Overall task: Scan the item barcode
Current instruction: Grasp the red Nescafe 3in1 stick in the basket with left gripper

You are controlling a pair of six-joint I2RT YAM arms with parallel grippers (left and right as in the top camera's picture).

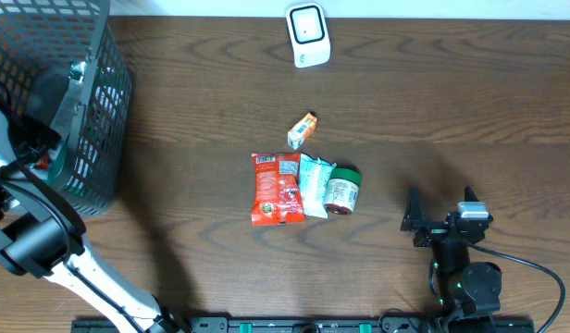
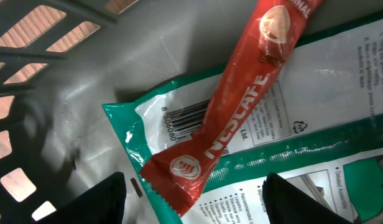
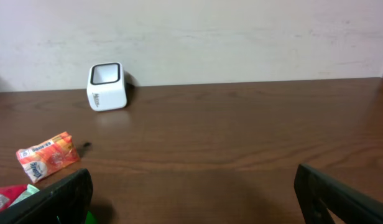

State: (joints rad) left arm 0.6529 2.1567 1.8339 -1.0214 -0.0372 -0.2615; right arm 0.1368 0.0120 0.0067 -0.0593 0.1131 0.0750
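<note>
The red stick sachet (image 2: 241, 106), printed with white lettering, lies slantwise across the middle of the left wrist view. It rests on a teal-and-white packet (image 2: 328, 81) whose barcode (image 2: 188, 119) is partly covered, on the grey floor of the dark mesh basket (image 1: 100, 120) at the overhead frame's upper left. The left gripper (image 2: 194, 186) hangs released above the sachet's lower end, grasping nothing.

On the brown wooden table (image 1: 452, 92), a white scanner (image 1: 308, 35) stands at top centre. At mid-frame lie a red pouch (image 1: 276, 188), a pale packet (image 1: 313, 185) and a green-lidded jar (image 1: 342, 190), with a small orange pack (image 1: 303, 129) above them. At lower right the right gripper (image 1: 442, 217) is spread wide and empty. A pale wall (image 3: 241, 31) backs the table.
</note>
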